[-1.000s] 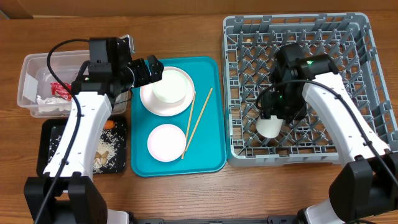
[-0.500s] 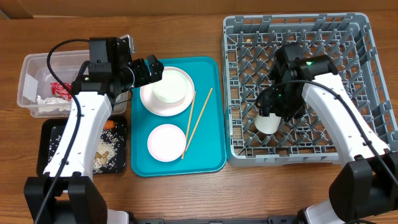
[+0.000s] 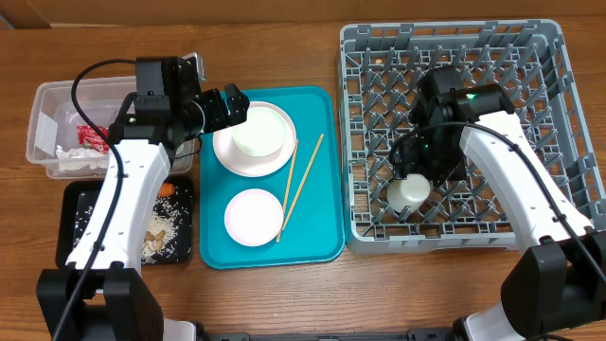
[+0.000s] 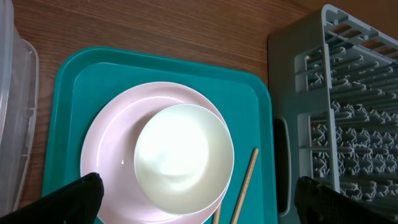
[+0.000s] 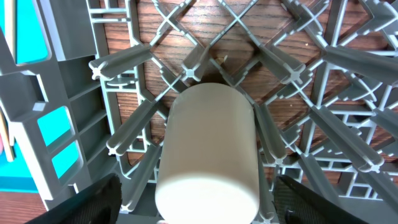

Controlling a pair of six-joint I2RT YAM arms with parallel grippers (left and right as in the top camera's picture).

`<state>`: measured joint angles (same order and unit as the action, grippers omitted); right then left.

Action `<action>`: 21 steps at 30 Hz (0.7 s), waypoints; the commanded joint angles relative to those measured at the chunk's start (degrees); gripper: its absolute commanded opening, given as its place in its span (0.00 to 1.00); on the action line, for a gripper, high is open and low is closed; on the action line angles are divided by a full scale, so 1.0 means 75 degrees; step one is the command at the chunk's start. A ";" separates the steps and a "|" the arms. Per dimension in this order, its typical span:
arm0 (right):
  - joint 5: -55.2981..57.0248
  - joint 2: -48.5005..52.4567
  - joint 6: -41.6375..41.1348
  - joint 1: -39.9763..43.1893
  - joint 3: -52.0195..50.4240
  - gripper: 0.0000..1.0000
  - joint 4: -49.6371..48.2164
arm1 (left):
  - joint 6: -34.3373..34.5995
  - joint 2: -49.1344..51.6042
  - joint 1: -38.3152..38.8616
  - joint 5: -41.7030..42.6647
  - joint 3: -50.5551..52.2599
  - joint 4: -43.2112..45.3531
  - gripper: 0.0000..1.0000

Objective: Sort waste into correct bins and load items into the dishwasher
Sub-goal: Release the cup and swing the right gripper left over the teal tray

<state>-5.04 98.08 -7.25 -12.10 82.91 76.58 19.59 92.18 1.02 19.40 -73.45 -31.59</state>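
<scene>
The wooden tabletop (image 3: 284,47) carries the grey dish rack (image 3: 530,76) on the right, which takes up most of that side. The teal tray (image 3: 322,237) sits in the middle, with the clear tub (image 3: 43,123) and the black tray (image 3: 71,227) on the left. The waste looks sorted, with the red wrapper (image 3: 92,137) and tissue (image 3: 76,156) in the tub and the carrot (image 3: 167,189) and food scraps (image 3: 161,237) in the black tray. That puts the step in hand at loading the rack. On the teal tray a white plate (image 3: 227,152) holds one bowl (image 3: 258,133), a second bowl (image 3: 253,216) sits nearer the front, and the chopsticks (image 3: 301,185) lie beside them. The left claw (image 4: 199,196) hangs fully open over the stacked bowl, its fingers clear of the rim. The small white cup (image 5: 208,155) leans upside down among the rack's pegs. The right claw (image 5: 199,193) is spread around it, with gaps showing on both sides, so the cup appears to rest on the rack alone. Next, the right arm probably has to lift clear, while the left claw drops to pinch the bowl's rim.
</scene>
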 commanded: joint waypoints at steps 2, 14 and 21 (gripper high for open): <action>0.0058 -0.0192 0.0029 -0.0020 -0.0029 0.83 0.0009 | 0.0017 -0.0017 0.0003 -0.0073 -0.0184 0.0017 1.00; -0.0609 -0.0221 0.0032 -0.0560 0.1620 1.00 0.0603 | 0.0017 -0.0017 0.0006 -0.0073 -0.0184 0.0015 1.00; -0.1183 -0.0201 0.0029 -0.2087 0.1580 1.00 -0.0420 | 0.0017 -0.0017 0.0003 -0.0073 -0.0184 0.0017 1.00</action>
<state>-10.68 97.67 -7.27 -23.11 94.45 75.40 19.59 92.18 1.02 19.38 -73.45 -31.68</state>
